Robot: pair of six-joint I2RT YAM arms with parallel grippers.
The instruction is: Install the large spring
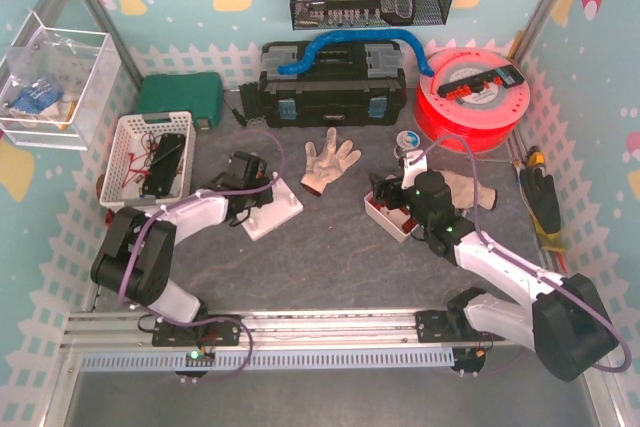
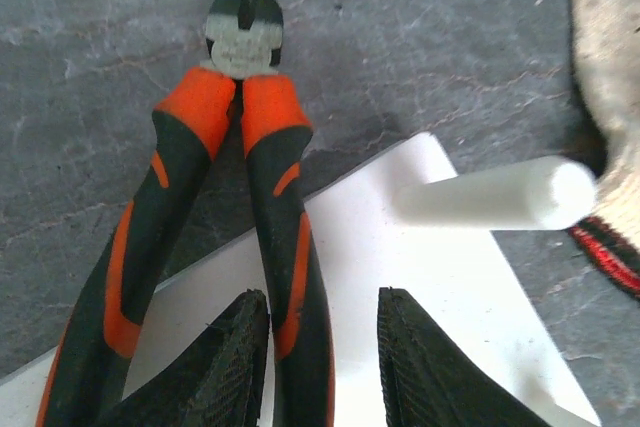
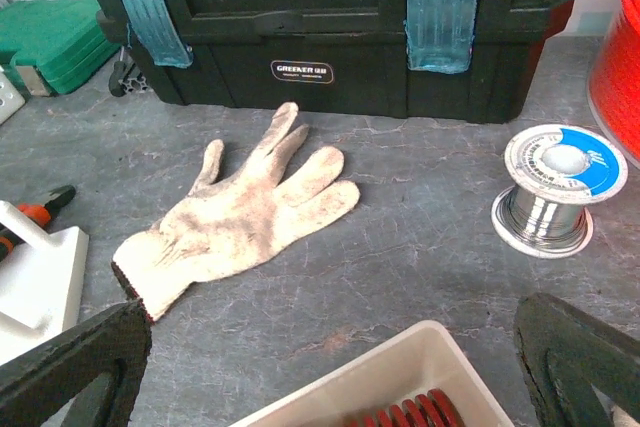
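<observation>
A red coil spring (image 3: pixel 405 414) lies in a small white tray (image 3: pixel 395 377) at the bottom of the right wrist view; the tray (image 1: pixel 385 215) also shows in the top view. My right gripper (image 3: pixel 330 367) is wide open just above the tray, not touching the spring. A white base plate (image 2: pixel 400 277) with an upright white peg (image 2: pixel 490 195) lies under my left gripper (image 2: pixel 322 342). That gripper is open, its fingers either side of one handle of the orange-and-black pliers (image 2: pixel 225 197) lying across the plate.
A dirty work glove (image 3: pixel 240 212) lies between the arms. A black toolbox (image 3: pixel 320 27) stands behind it, a solder spool (image 3: pixel 555 187) and a red filament reel (image 1: pixel 470 97) to the right. A white basket (image 1: pixel 150 157) and green case (image 1: pixel 180 97) stand at left.
</observation>
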